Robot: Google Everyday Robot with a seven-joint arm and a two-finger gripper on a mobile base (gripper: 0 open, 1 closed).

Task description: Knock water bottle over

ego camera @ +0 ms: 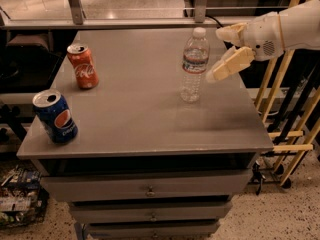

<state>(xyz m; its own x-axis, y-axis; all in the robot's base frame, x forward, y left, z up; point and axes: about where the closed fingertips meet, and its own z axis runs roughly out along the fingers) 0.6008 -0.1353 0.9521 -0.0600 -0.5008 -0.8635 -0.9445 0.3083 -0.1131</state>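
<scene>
Gripper [216, 54] hovers just beside the upright water bottle [194, 66], fingers spread wide. Looks light and tippy; best nudged high, near the cap.

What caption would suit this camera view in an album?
Open gripper hovers right of the upright water bottle; Coca-Cola can and Pepsi can stand left.
</scene>
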